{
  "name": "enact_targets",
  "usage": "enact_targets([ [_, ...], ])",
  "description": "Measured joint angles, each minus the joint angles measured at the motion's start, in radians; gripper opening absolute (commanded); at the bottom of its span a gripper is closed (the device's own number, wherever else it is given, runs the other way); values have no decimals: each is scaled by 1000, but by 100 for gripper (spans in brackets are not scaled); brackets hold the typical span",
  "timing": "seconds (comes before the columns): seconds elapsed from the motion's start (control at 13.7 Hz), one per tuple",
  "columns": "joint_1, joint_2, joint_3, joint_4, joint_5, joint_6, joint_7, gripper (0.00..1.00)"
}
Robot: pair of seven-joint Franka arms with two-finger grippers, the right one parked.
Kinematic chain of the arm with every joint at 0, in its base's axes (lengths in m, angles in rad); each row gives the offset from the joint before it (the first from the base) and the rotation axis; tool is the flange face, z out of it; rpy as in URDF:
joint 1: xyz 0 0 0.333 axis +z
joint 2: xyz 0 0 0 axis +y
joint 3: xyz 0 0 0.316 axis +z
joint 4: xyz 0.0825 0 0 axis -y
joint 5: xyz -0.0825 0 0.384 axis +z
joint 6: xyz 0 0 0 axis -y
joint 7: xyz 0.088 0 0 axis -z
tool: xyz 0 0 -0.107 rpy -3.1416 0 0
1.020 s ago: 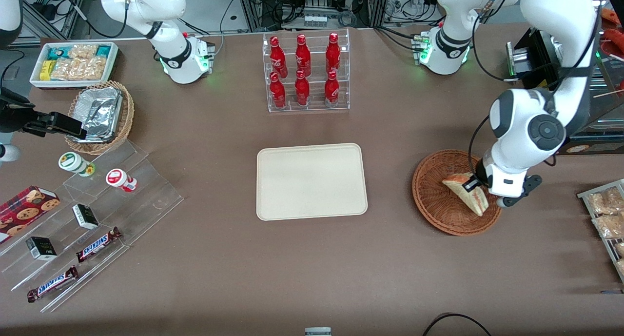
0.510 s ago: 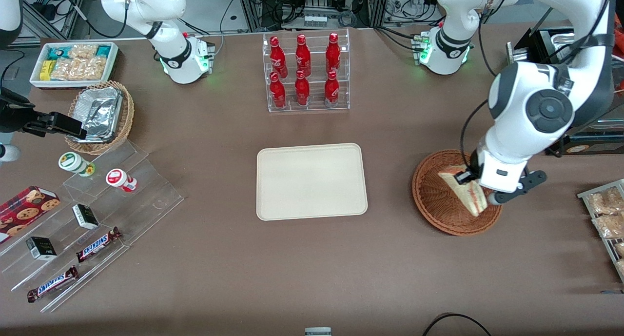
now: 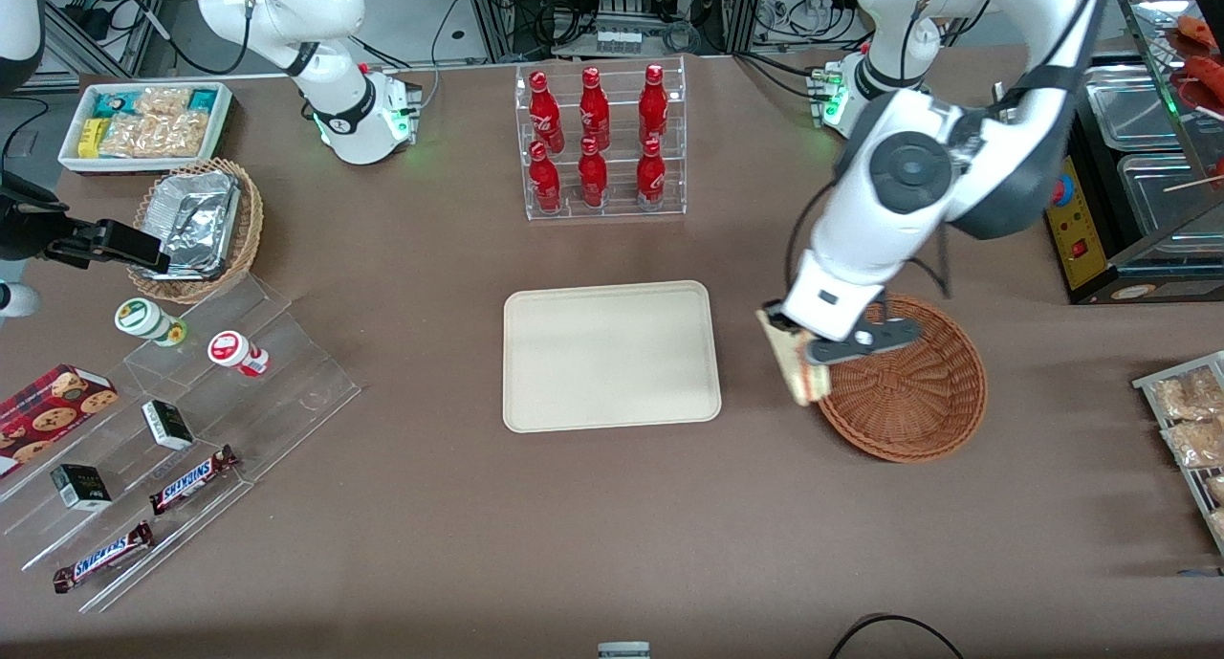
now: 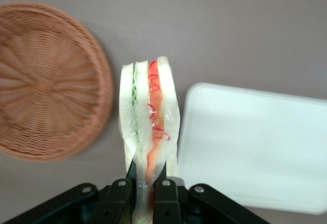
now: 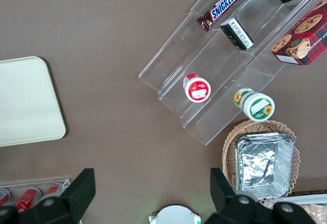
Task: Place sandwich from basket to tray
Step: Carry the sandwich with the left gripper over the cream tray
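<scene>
The sandwich (image 3: pixel 796 367) (image 4: pixel 148 117), a wrapped wedge of white bread with red and green filling, hangs in the air between the basket and the tray. My left gripper (image 3: pixel 801 343) (image 4: pixel 145 185) is shut on its narrow end, above the table. The reddish-brown wicker basket (image 3: pixel 908 391) (image 4: pixel 46 81) lies empty beside the sandwich, toward the working arm's end of the table. The cream tray (image 3: pixel 612 355) (image 4: pixel 255 147) sits bare at the table's middle, a short gap from the sandwich.
A clear rack of red bottles (image 3: pixel 601 142) stands farther from the front camera than the tray. A stepped acrylic shelf with snacks (image 3: pixel 172 420) and a tan basket with foil (image 3: pixel 196 224) lie toward the parked arm's end. Snack packets (image 3: pixel 1191 420) sit at the working arm's end.
My gripper has lifted the sandwich out of the basket and carried it toward the tray. The basket is now empty.
</scene>
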State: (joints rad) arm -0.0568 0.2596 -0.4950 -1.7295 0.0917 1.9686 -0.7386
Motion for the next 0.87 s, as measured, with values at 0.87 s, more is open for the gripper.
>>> enact_targets([
  [0.87, -253, 363, -94, 176, 206, 123, -161, 0],
])
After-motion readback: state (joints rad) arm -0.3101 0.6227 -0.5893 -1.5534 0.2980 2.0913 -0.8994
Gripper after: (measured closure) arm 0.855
